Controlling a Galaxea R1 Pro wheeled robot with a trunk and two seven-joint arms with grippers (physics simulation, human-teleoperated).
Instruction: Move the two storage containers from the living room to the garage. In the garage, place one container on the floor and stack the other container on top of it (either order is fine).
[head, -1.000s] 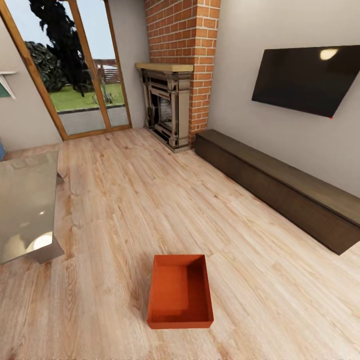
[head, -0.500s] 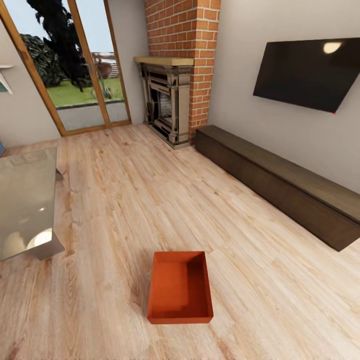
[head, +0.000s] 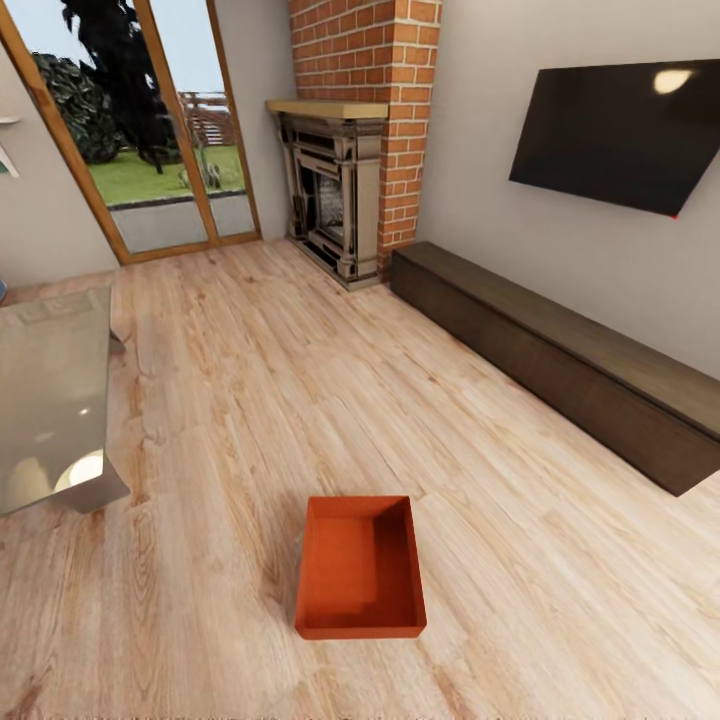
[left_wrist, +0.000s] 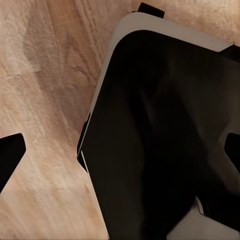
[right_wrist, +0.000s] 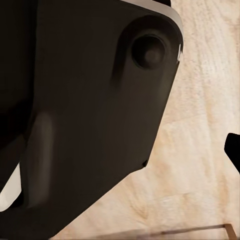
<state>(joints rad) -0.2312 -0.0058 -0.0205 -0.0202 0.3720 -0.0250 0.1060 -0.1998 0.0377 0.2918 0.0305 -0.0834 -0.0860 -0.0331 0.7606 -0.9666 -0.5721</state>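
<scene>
**Q:** What do I see, going left to right?

**Me:** In my head view, a grey glossy low table (head: 50, 400) sits at the left edge on the light wood plank floor (head: 300, 380). Behind it stands a wood-framed glass door (head: 150, 130), then a red brick fireplace (head: 350, 140). At right, a long dark wooden bench (head: 570, 360) runs under a black wall-mounted screen (head: 620, 135).

**Q:** Where is the thing to carry?

**Me:** One red-orange open-topped plastic storage container (head: 361, 567) rests on the planks, low and centred, empty, its long axis running away from me.

**Q:** And the hands?

**Me:** Each wrist view looks down past the robot's dark body onto planks. The left hand (left_wrist: 120, 152) shows a black fingertip at either edge, so it stands apart. The right hand (right_wrist: 234, 150) shows one tip, so I cannot tell its state. The container lies ahead, between both arms, neither nearer by my judgement.
</scene>
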